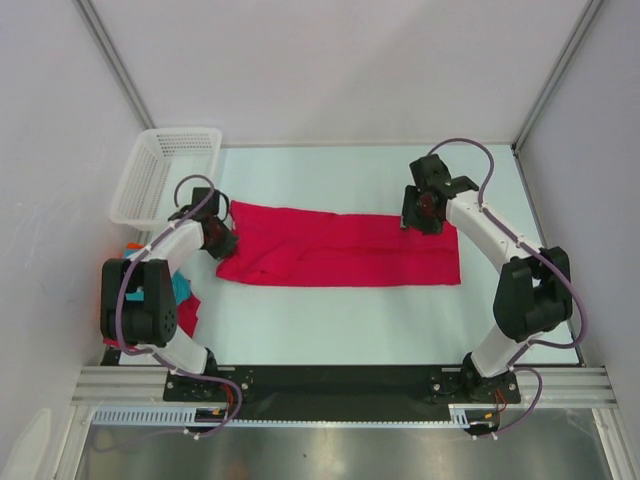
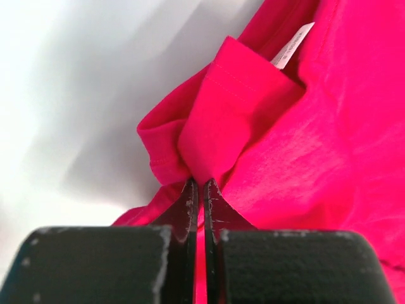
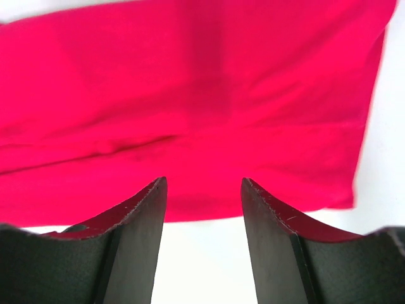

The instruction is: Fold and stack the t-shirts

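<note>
A large crimson-red t-shirt (image 1: 340, 247) lies folded into a long strip across the middle of the white table. My left gripper (image 1: 226, 243) is at its left end, shut on a bunched fold of the cloth (image 2: 209, 145); a white label (image 2: 292, 44) shows beside the pinched fold. At the strip's upper right edge my right gripper (image 1: 412, 222) hovers open, with nothing between its fingers (image 3: 140, 215) and the red t-shirt (image 3: 190, 95) spread just beyond them. Folded teal (image 1: 181, 287) and red (image 1: 188, 313) t-shirts show behind the left arm.
A white mesh basket (image 1: 166, 172) stands at the back left corner. White walls close in the table on three sides. The bare white tabletop (image 1: 340, 325) runs between the shirt and the arm bases.
</note>
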Controlling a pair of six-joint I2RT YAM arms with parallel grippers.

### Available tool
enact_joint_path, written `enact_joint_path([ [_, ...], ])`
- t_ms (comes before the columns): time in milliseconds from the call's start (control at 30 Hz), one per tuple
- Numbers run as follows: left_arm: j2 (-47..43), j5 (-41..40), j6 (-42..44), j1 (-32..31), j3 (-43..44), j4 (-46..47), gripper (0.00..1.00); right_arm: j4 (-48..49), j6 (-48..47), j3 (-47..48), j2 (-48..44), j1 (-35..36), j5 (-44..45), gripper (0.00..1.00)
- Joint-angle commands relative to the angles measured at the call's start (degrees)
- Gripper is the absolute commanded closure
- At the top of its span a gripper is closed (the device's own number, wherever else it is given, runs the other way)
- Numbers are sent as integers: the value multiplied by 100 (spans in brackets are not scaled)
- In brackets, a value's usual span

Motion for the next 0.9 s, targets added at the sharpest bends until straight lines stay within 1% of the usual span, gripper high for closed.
enact_joint_path([
  [0, 235, -32, 362, 265, 818, -231, 100, 17, -74, 413, 252, 29, 130, 44],
  [33, 436, -23, 406, 431, 967, -284, 100, -9, -100, 483, 358, 29, 139, 44],
  [67, 542, -23, 450, 441, 1308, -346, 100, -36, -118, 623, 402, 29, 148, 44],
  [200, 1140, -14, 626, 450, 2092, -610, 99, -159, -153, 949, 604, 20, 236, 44],
  [267, 1456, 161, 731, 450, 2478, -671, 94, -211, -171, 1037, 666, 20, 253, 44],
  [300, 1536, 249, 845, 450, 2576, -707, 87, -203, -171, 1064, 675, 20, 253, 44],
  [333, 1606, 319, 881, 459, 2638, -716, 67, -211, -171, 1064, 675, 11, 262, 43],
  [400, 1572, 320, 934, 450, 2665, -681, 43, -212, -188, 1029, 666, 2, 289, 43],
  [433, 1467, 320, 951, 441, 2656, -698, 25, -220, -197, 1020, 666, -6, 289, 43],
  [500, 1274, 233, 960, 441, 2612, -707, 11, -229, -197, 976, 657, -15, 289, 43],
  [533, 1203, 197, 969, 441, 2603, -707, 6, -203, -189, 950, 649, -15, 289, 43],
  [633, 1001, 267, 995, 441, 2603, -733, 5, -194, -180, 889, 596, -6, 262, 43],
  [667, 931, 459, 969, 424, 2595, -707, 4, -185, -197, 871, 579, 2, 254, 43],
  [733, 755, 574, 978, 301, 2603, -663, 4, -185, -180, 818, 517, -6, 262, 43],
  [800, 614, 750, 1004, -154, 2612, -558, 4, -176, -162, 757, 447, -6, 262, 43],
  [867, 570, 960, 1048, -454, 2630, -339, 4, -159, -136, 704, 403, -6, 271, 43],
])
